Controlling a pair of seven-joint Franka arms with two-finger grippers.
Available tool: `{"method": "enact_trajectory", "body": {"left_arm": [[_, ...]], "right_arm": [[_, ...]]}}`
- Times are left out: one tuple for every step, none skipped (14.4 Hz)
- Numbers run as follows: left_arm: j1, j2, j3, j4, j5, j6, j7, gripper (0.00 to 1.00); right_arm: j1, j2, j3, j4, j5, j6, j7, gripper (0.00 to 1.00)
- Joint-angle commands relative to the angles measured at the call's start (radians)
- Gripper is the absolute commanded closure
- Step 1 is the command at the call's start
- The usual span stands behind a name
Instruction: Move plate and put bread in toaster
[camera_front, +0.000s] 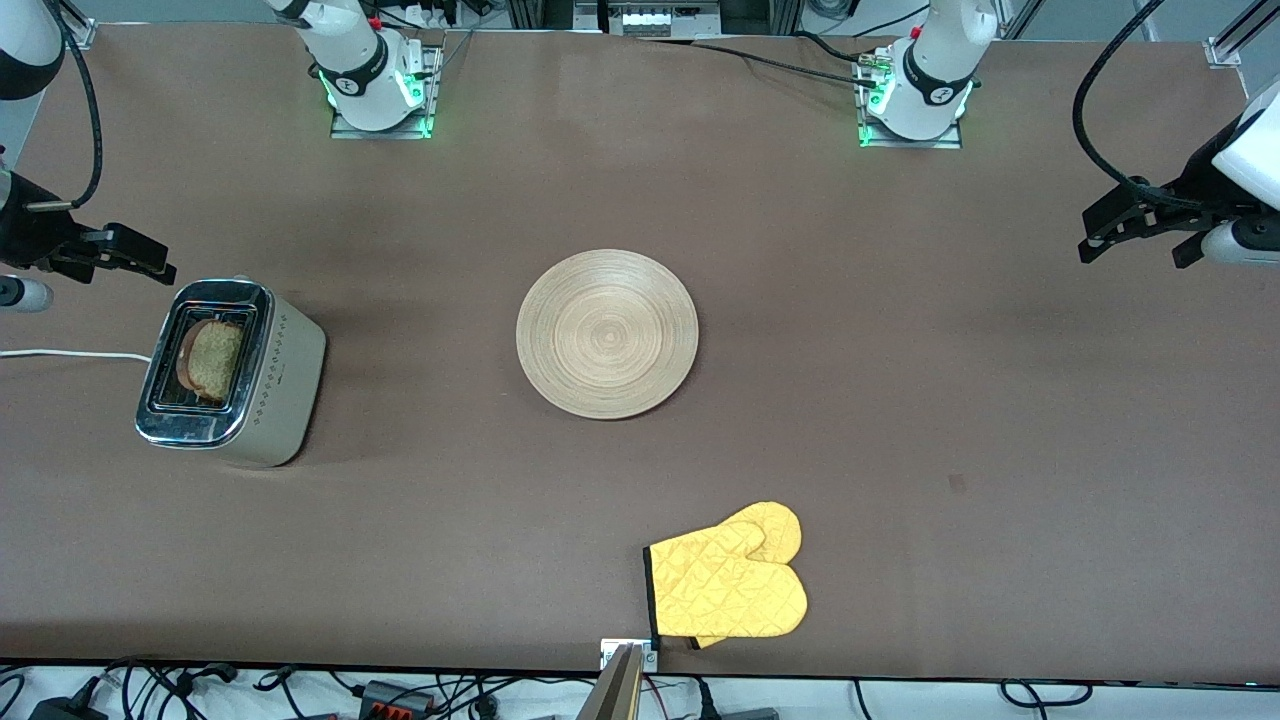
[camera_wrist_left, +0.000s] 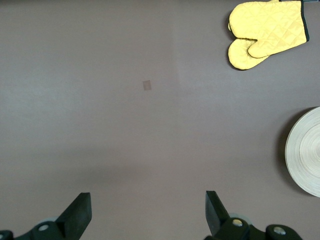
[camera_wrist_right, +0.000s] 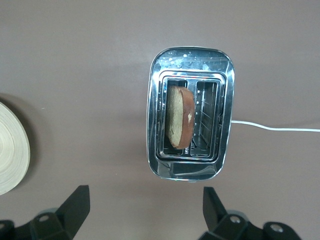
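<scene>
The pale wooden plate (camera_front: 607, 333) lies flat in the middle of the table, with nothing on it. Its edge also shows in the left wrist view (camera_wrist_left: 306, 152) and the right wrist view (camera_wrist_right: 10, 150). The bread (camera_front: 212, 360) stands in one slot of the chrome-topped toaster (camera_front: 290, 380) at the right arm's end of the table; the other slot is empty. The right wrist view shows the bread (camera_wrist_right: 179, 122) in the toaster (camera_wrist_right: 190, 65) from above. My right gripper (camera_front: 130, 255) (camera_wrist_right: 146, 205) is open and empty, up beside the toaster. My left gripper (camera_front: 1130, 255) (camera_wrist_left: 148, 210) is open and empty over bare table at the left arm's end.
A yellow oven mitt (camera_front: 730, 580) (camera_wrist_left: 265, 32) lies near the table's front edge, nearer to the front camera than the plate. The toaster's white cord (camera_front: 70, 354) (camera_wrist_right: 275, 127) runs off toward the table's end. A small dark mark (camera_wrist_left: 147, 85) is on the tabletop.
</scene>
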Motion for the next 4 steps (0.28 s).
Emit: {"method": "enact_trajectory", "body": {"left_arm": [[0.000,0.011,-0.006,0.030,0.022,-0.021,-0.002,0.00],[0.000,0.011,-0.006,0.030,0.022,-0.021,-0.002,0.00],[-0.002,0.011,-0.006,0.030,0.022,-0.021,-0.002,0.00],[0.000,0.011,-0.006,0.030,0.022,-0.021,-0.002,0.00]], "right_arm": [[-0.019,-0.034,0.017,-0.024,-0.009,-0.011,-0.005,0.00],[-0.019,-0.034,0.017,-0.027,-0.008,-0.013,-0.004,0.00],[-0.019,-0.034,0.017,-0.027,-0.008,-0.013,-0.002,0.00],[-0.019,-0.036,0.017,-0.027,-0.008,-0.011,-0.002,0.00]]}}
